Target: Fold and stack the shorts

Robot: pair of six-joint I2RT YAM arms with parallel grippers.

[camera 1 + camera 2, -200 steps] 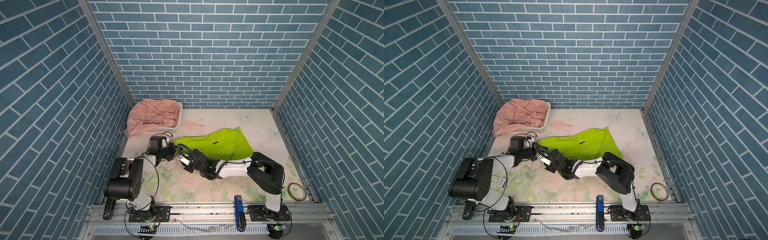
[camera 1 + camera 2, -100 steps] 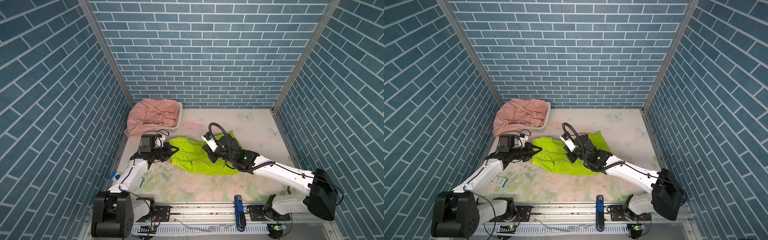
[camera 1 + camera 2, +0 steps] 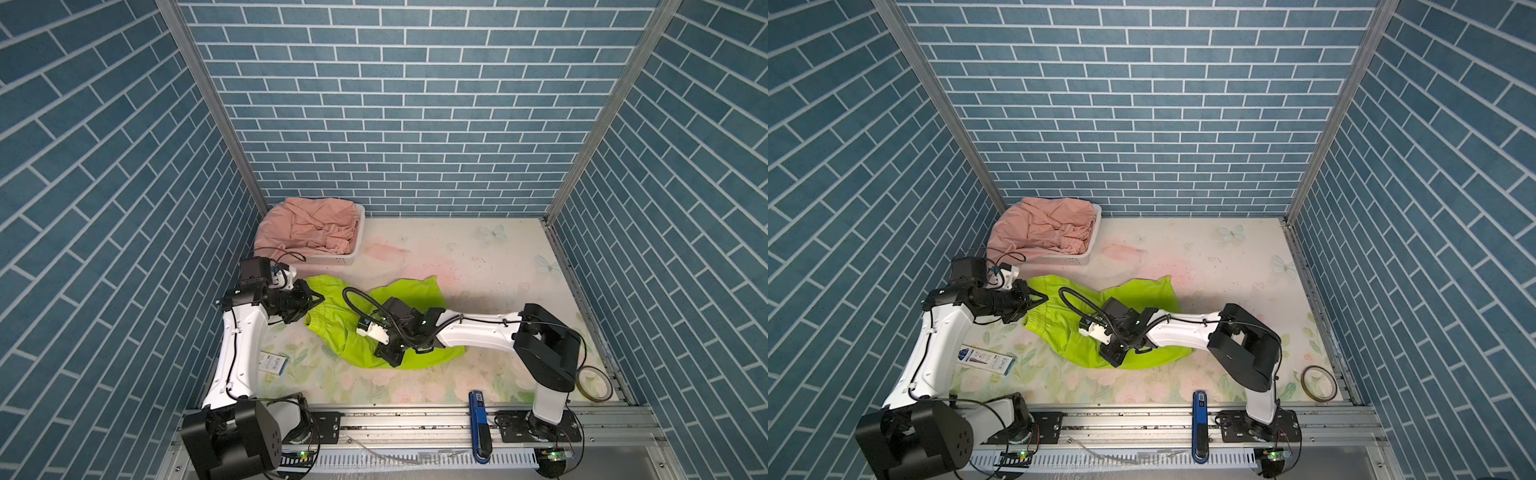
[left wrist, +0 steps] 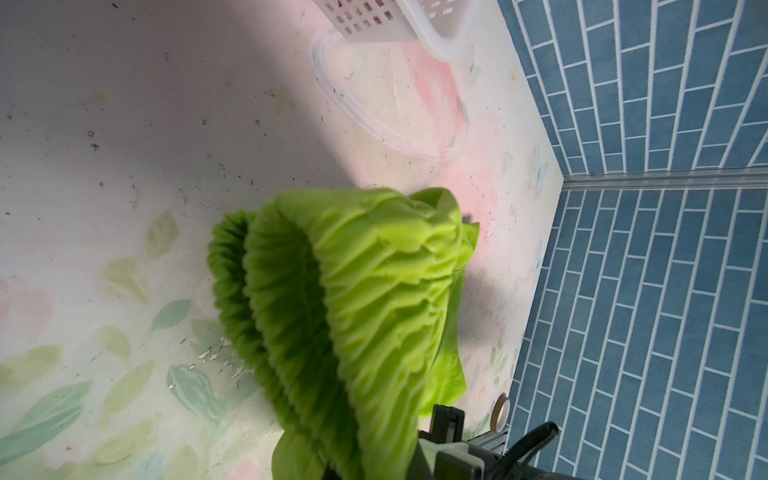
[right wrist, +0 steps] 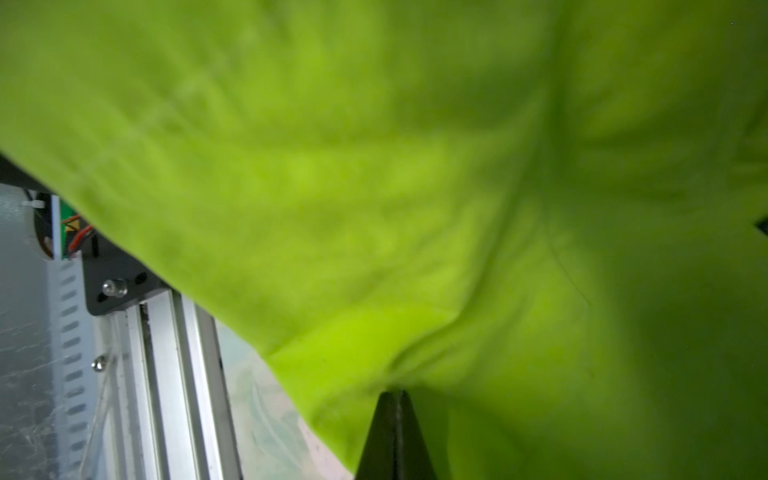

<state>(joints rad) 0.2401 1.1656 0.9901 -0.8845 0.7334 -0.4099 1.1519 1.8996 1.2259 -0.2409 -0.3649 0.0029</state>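
Note:
The lime-green shorts (image 3: 415, 291) lie bunched on the floral tabletop, left of the middle in both top views (image 3: 1150, 293). My left gripper (image 3: 316, 300) (image 3: 1040, 302) is shut on their gathered waistband (image 4: 353, 291); the fabric hides its fingers in the left wrist view. My right gripper (image 3: 390, 359) (image 3: 1113, 359) is shut on the near part of the green fabric (image 5: 374, 166), its dark tips (image 5: 395, 397) pressed together. The salmon-pink shorts (image 3: 307, 226) (image 3: 1042, 228) lie crumpled in the white basket (image 3: 360, 232) at the back left.
A tape roll (image 3: 592, 384) lies at the front right corner. A blue tool (image 3: 480, 424) rests on the front rail. A printed packet (image 3: 272, 363) lies beside the left arm. Brick-patterned walls close three sides. The basket's corner (image 4: 440, 37) is near the left gripper.
My right gripper has shut and come toward the front with green fabric in it. The shorts went from spread out to bunched. The left gripper keeps hold of the waistband.

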